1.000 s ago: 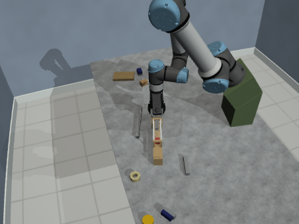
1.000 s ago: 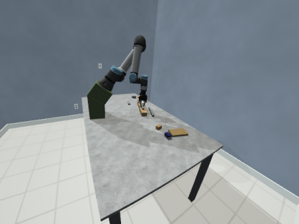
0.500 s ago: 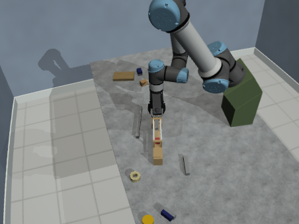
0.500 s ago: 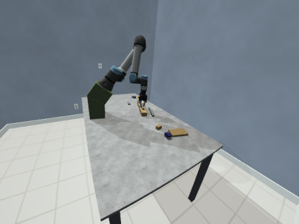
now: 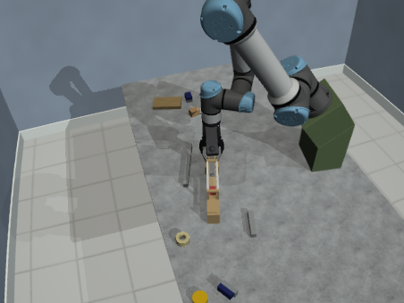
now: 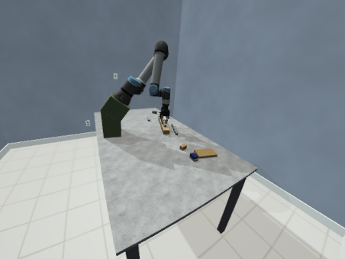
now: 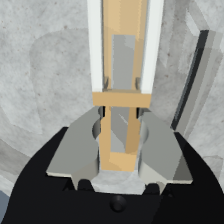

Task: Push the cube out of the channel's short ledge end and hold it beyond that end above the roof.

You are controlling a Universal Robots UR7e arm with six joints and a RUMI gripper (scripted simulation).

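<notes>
Inside the long channel with white side walls and a tan wooden floor (image 5: 208,180), toward its end with the tan ledge and raised lip (image 5: 213,214), sits the small red cube (image 5: 214,195), resting on the channel floor and well short of being out. The main risk, as I judge it, is that the cube gets pushed too gently and stops against the lip, or too hard and hops over it, tumbling onto the grey table (image 5: 290,212) away from where it can be picked up cleanly. A second risk lies at the other end. The black two-fingered hand (image 5: 212,157) hangs right at the channel mouth, and any forward drift would carry its fingers into the channel, which the task forbids. In the wrist view the fingers stand slightly apart on either side of a tan frame-like piece (image 7: 120,99) at that mouth, close to it but not clamped on it. A slack hold here could let whatever is meant to do the pushing slip or skew. I cannot tell what that piece is. The cube itself shows only in the top view, as a small red patch between the white walls, and its faces are too small to read. Two grey bars (image 5: 185,164) (image 5: 248,222) lie loose on the table, one on each side of the channel
</notes>
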